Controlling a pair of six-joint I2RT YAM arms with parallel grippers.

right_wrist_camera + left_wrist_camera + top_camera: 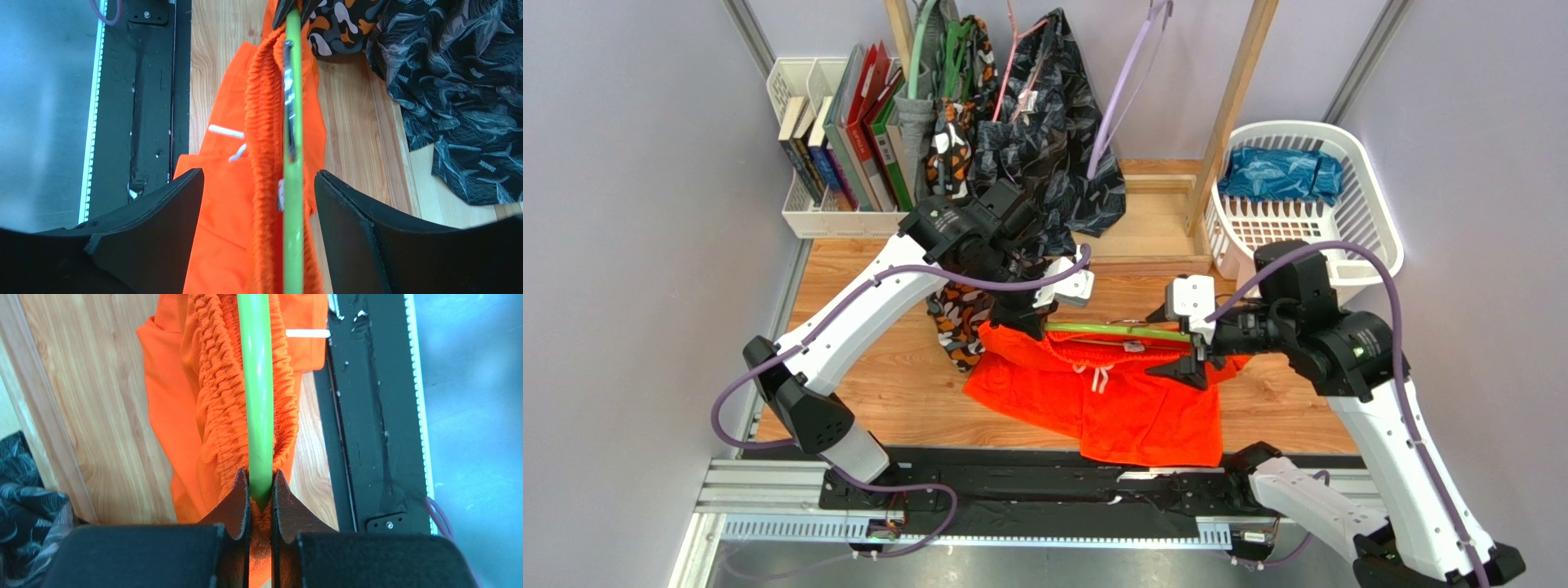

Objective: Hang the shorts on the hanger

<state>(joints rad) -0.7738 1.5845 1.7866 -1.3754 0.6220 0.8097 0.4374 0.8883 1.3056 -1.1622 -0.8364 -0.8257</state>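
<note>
Nearly done, I'd judge: orange mesh shorts (1112, 398) hang left of the white laundry basket (1369, 196), waistband bunched along the lime-green hanger (1109, 331). Left gripper (261, 487) is pinched tight on hanger plus waistband. Right gripper (259, 174) is wide open, straddling the bar and gripping nothing. Next: close the right gripper on the bar. The right wrist view shows a silvery metal piece (288, 104) on the bar.

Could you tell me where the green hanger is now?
The hanger runs mid-table along the waistband of the shorts in the top view, pinched by the left gripper at one end, the open right gripper straddling the other.
</note>
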